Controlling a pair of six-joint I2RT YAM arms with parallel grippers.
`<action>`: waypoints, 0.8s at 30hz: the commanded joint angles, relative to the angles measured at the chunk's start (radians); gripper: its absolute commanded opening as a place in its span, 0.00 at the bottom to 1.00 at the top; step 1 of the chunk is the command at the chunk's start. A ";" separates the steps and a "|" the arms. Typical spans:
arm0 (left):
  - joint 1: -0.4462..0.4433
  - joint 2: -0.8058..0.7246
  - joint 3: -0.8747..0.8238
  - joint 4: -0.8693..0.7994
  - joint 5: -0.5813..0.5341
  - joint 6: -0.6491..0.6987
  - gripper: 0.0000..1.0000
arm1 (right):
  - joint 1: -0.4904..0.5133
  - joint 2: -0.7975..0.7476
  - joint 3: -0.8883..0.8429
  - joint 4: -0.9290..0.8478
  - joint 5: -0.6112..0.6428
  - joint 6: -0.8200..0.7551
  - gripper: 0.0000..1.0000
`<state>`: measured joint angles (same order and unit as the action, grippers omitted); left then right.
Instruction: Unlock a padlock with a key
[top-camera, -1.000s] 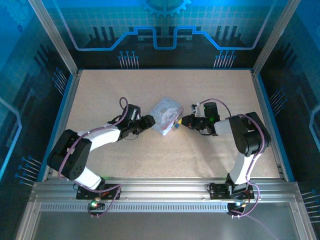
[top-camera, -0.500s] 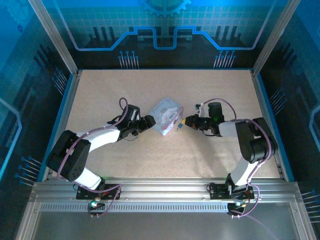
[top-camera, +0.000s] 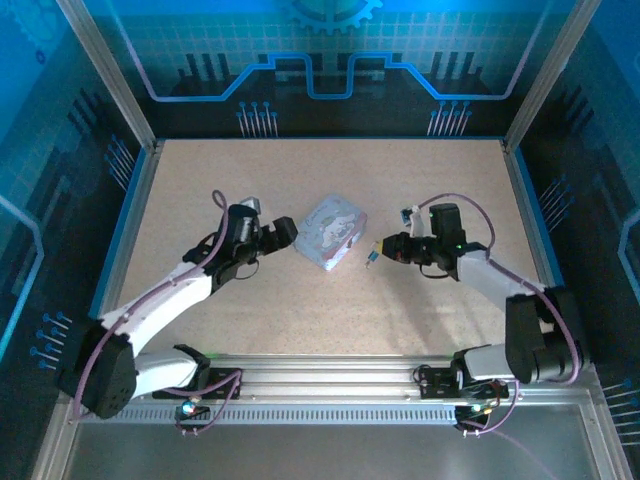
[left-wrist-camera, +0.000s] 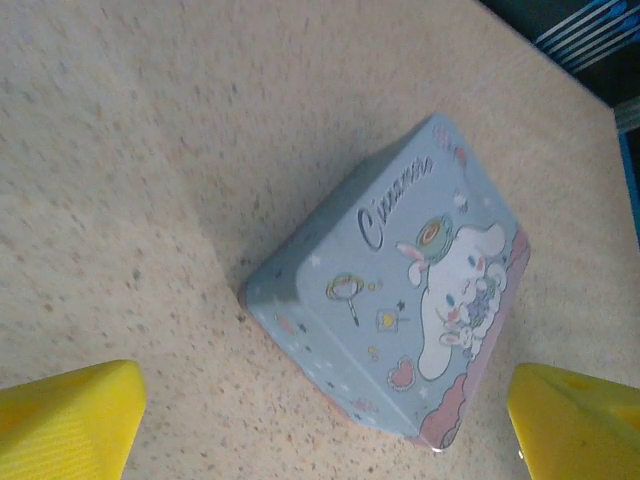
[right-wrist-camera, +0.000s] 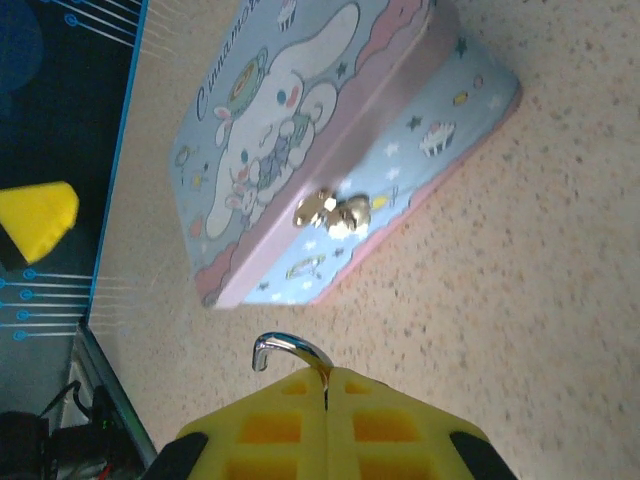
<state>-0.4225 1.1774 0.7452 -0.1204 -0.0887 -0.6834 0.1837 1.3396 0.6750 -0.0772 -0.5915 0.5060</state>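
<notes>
The tin (top-camera: 332, 230) lies near the middle of the speckled table (top-camera: 300, 170), turned at an angle, with one arm on each side of it. The left gripper (top-camera: 284, 233) sits just beside the tin's left edge and does not touch it. In the left wrist view its two yellow fingers (left-wrist-camera: 65, 420) stand far apart at the bottom corners with nothing between them, and the tin (left-wrist-camera: 400, 290) lies on the table ahead of them, its printed lid facing up. The right gripper (top-camera: 384, 247) is on the tin's right, a little apart from its near corner, and a small blue speck at its tip is the padlock (top-camera: 370, 259). In the right wrist view this gripper (right-wrist-camera: 327, 375) has its yellow fingers pressed together on the padlock (right-wrist-camera: 290, 347) - only the thin silver shackle sticks out above them, curving to the left with its end hanging free, while the body is hidden behind the fingers. Beyond the shackle the tin (right-wrist-camera: 280, 130) shows its side wall, where a small gold clasp (right-wrist-camera: 333, 213) sits at the seam under the lid. The padlock is clear of that clasp - bare table shows between them.
</notes>
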 joint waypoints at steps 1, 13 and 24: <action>0.015 -0.076 -0.013 -0.057 -0.088 0.063 0.95 | -0.006 -0.072 -0.029 -0.200 0.035 -0.054 0.02; 0.042 -0.186 -0.059 -0.087 -0.140 0.084 0.98 | 0.056 -0.153 -0.140 -0.325 0.143 -0.043 0.01; 0.042 -0.191 -0.070 -0.088 -0.129 0.068 0.98 | 0.099 -0.051 -0.103 -0.308 0.188 -0.037 0.01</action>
<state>-0.3878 1.0065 0.6891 -0.1932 -0.2054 -0.6254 0.2703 1.2652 0.5396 -0.3759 -0.4187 0.4694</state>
